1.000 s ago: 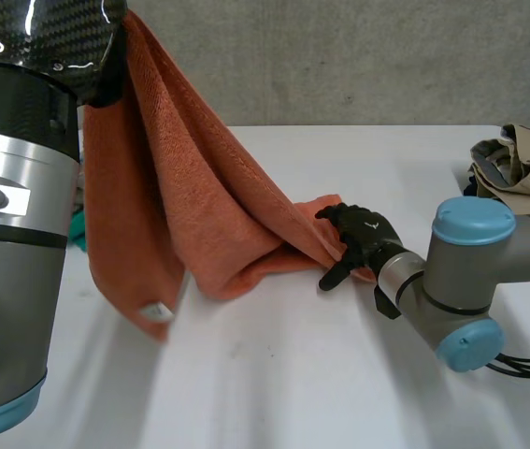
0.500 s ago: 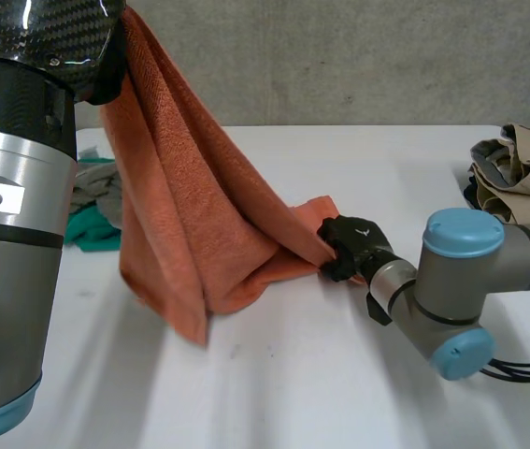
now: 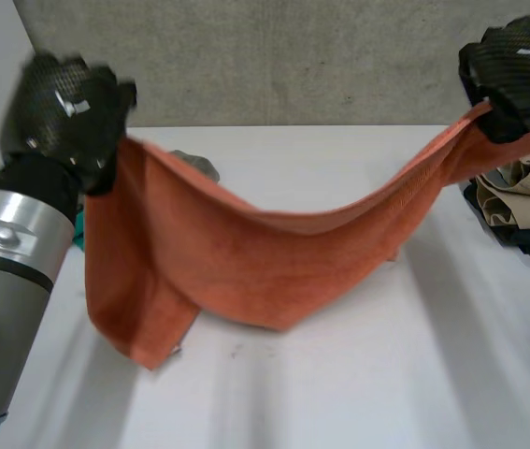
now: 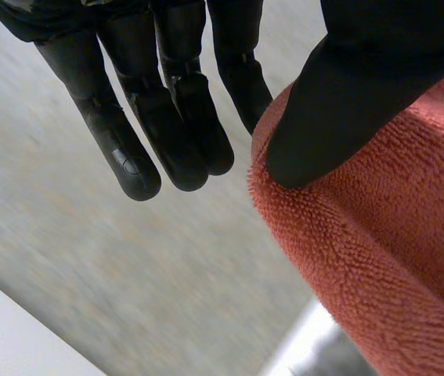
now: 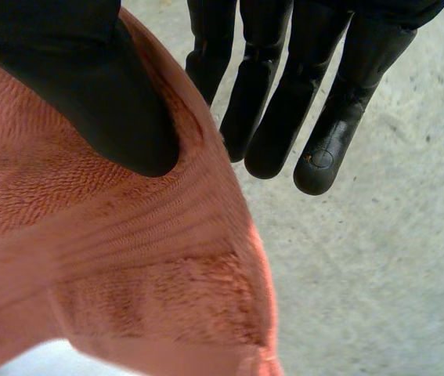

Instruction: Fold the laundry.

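White table [image 3: 339, 393] runs across the head view, concrete wall behind it.

Orange towel [image 3: 274, 262] is off the table and strung between both hands. Its top edge sags in a shallow curve at the middle. The body hangs down below that, deepest on the left hand's side, where a folded corner drops lowest. I cannot tell whether that corner touches the table.

Left arm [image 3: 12, 281] – grey, comes up the near left. Left hand [image 3: 64, 108] is raised high at the towel's left top corner. In the left wrist view the thumb [image 4: 347, 102] is pressed down onto the terry edge, so the corner is pinched at the thumb. The other fingers [image 4: 128, 149] are straight and clear of the cloth, just beside it.

Right hand [image 3: 517, 65] is raised at the far right and has the opposite top corner. In the right wrist view its thumb [image 5: 88, 94] is clamped on the cloth, and the fingertips [image 5: 323, 149] reach straight past the towel's edge. That is a pinch grip as well.

Tan garment pile [image 3: 526, 192] sits on the table below the right hand, on top of a dark garment [image 3: 526, 238].

Grey cloth [image 3: 199, 166] – a small bit is visible just behind the towel's top edge, near the left hand. There is a sliver of green cloth [image 3: 79, 234] between the left arm and the towel.
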`<state>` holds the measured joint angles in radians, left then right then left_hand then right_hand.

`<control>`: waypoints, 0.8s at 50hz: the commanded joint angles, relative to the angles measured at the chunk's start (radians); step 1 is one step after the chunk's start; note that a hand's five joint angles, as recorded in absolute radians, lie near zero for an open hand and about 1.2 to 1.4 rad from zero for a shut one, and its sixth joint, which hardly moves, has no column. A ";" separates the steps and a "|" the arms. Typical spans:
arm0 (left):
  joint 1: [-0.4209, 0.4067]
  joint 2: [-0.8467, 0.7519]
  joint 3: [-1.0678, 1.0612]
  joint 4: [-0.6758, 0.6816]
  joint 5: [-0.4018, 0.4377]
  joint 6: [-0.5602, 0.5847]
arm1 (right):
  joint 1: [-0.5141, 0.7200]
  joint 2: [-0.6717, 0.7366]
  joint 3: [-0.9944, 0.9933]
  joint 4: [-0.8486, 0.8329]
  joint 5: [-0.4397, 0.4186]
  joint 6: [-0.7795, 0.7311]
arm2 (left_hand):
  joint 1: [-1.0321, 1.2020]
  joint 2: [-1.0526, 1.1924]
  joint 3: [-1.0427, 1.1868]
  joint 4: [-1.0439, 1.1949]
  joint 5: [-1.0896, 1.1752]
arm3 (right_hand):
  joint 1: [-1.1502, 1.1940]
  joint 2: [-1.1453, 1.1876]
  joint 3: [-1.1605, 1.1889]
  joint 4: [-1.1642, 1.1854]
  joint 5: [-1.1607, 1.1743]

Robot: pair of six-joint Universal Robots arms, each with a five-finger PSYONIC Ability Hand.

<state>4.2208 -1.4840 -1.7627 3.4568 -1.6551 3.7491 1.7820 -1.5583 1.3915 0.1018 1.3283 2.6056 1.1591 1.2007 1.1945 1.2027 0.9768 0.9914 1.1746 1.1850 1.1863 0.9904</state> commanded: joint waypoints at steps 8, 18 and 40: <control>0.018 -0.567 0.359 -0.146 0.001 0.011 | 0.042 0.348 -0.166 0.233 0.104 -0.279 | 0.237 0.196 0.202 0.194 0.245 | 0.405 0.222 0.211 0.210 0.231; 0.051 -0.751 0.885 0.086 0.005 0.123 | 0.059 0.558 -0.516 -0.256 0.187 -0.188 | 0.237 0.196 0.202 0.194 0.245 | 0.405 0.222 0.211 0.210 0.231; 0.085 -0.576 0.505 0.446 0.031 0.090 | 0.062 0.478 -0.290 -0.715 0.171 -0.108 | 0.237 0.196 0.202 0.194 0.245 | 0.405 0.222 0.211 0.210 0.231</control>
<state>4.3052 -2.0971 -1.0481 3.9104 -1.6279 3.8490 1.8464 -1.0497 0.9336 -0.6562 1.5266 2.4844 1.1591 1.2012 1.1953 1.2031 0.9769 0.9914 1.1746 1.1850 1.1870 0.9973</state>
